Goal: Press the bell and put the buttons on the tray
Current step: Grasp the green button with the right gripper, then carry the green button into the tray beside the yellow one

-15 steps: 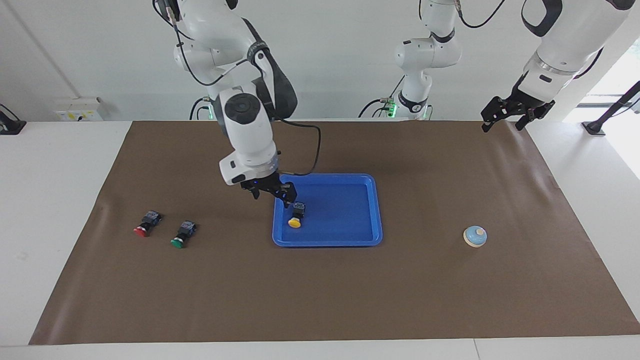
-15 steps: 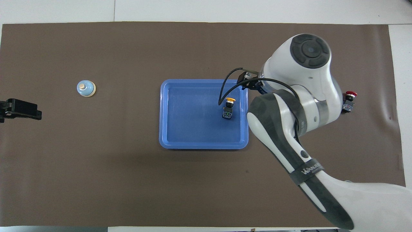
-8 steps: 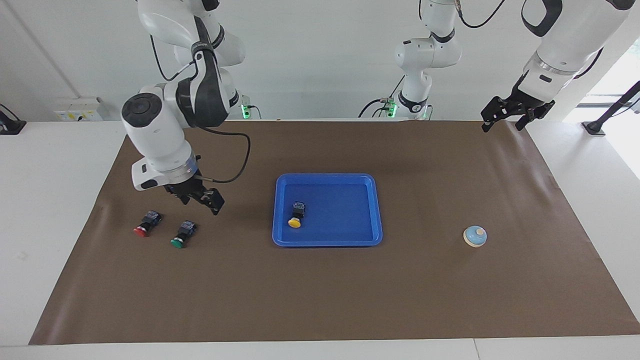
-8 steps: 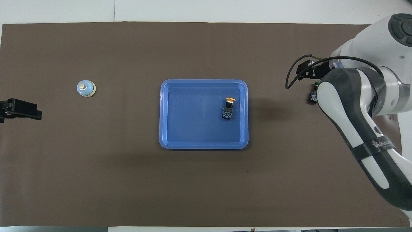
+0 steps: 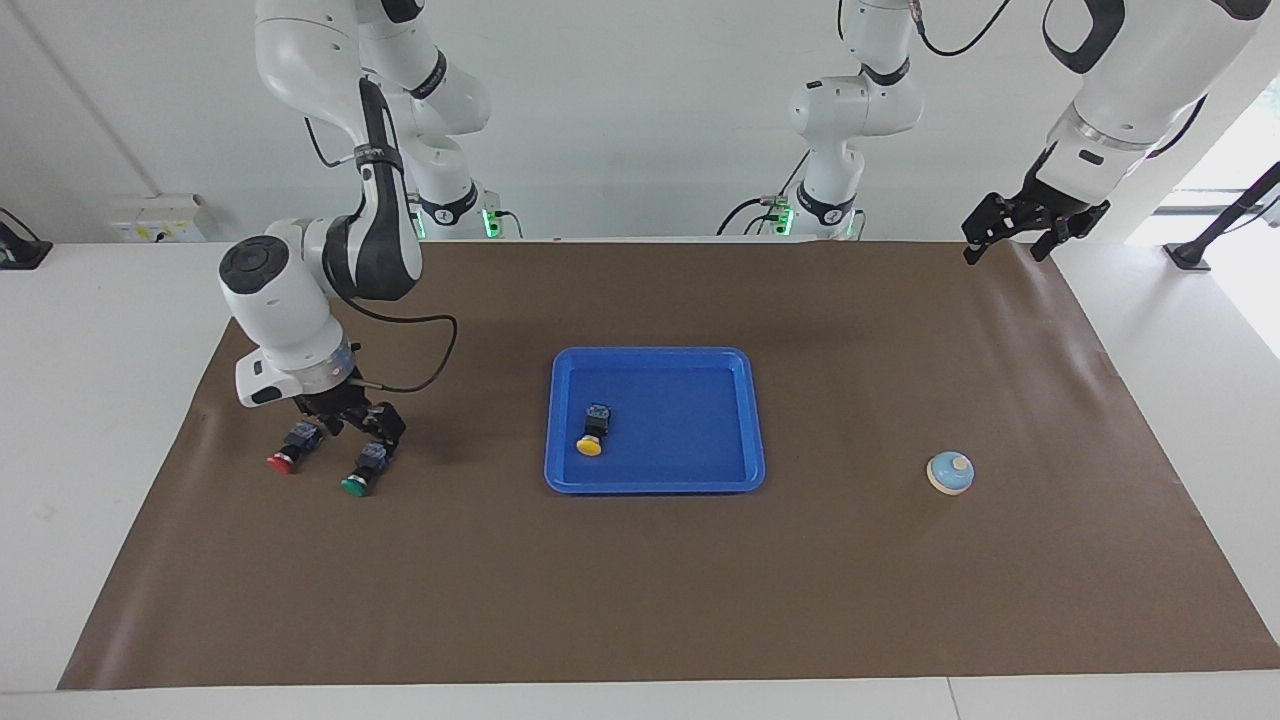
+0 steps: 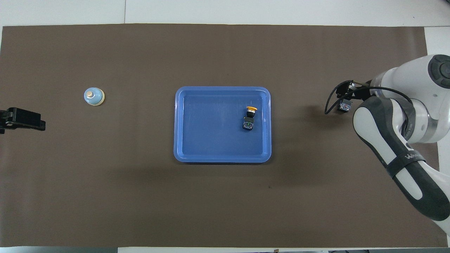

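Beside green button (image 5: 365, 466): red button (image 5: 293, 448)

a partly legible "wan…" mark stands on the right arm's (image 6: 404, 165) dark band.

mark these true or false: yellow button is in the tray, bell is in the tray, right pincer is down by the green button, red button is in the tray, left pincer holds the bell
1. The yellow button lies in the tray: true.
2. The bell is in the tray: false, it sits on the mat toward the left arm's end.
3. The right pincer is low over the green button: true, open.
4. The red button is in the tray: false, it lies on the mat beside the green one.
5. The left pincer holds the bell: false, it waits open and empty.
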Tool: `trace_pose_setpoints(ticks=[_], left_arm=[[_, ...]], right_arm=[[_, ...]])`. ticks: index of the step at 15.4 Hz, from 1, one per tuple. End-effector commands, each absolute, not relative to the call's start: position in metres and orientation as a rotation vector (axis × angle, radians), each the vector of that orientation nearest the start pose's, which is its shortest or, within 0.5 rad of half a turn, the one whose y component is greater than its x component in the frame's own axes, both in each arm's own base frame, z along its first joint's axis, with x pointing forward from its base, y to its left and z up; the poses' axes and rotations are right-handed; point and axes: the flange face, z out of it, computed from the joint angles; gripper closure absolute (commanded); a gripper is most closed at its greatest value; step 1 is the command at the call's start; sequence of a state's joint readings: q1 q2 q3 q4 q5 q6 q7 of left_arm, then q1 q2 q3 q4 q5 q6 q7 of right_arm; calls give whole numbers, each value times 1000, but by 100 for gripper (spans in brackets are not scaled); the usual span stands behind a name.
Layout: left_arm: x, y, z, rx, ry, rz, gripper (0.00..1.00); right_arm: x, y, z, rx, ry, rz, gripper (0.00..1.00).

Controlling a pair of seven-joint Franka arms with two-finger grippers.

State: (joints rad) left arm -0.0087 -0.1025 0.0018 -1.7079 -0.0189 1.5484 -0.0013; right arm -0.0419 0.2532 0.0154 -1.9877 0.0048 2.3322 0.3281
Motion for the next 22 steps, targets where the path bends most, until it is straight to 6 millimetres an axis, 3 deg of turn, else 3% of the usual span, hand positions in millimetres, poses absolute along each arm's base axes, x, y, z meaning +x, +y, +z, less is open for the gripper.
trace_pose_setpoints(ticks=[1, 5, 8, 9, 13, 17, 19, 22], left_arm=[[515, -5, 617, -3168, 5, 100, 0], [515, -5, 617, -3168, 5, 100, 0], [515, -5, 617, -3168, 5, 100, 0], [515, -5, 617, -3168, 5, 100, 0], [515, -5, 617, -3168, 3, 100, 0], [515, -5, 617, -3168, 5, 100, 0], [515, -5, 617, -3168, 5, 100, 0], [515, -5, 617, -3168, 5, 100, 0]], right_arm=[[610, -29, 320, -3077, 527, -176, 0], [613, -39, 296, -3080, 503, -191, 0], [611, -38, 286, -3078, 510, -193, 17], [611, -37, 286, -3079, 510, -188, 29], [611, -32, 285, -3082, 492, -178, 100], [614, -27, 294, -3086, 475, -164, 100], [626, -3, 316, -3096, 425, -136, 100], [651, 43, 373, -3101, 382, -96, 100]])
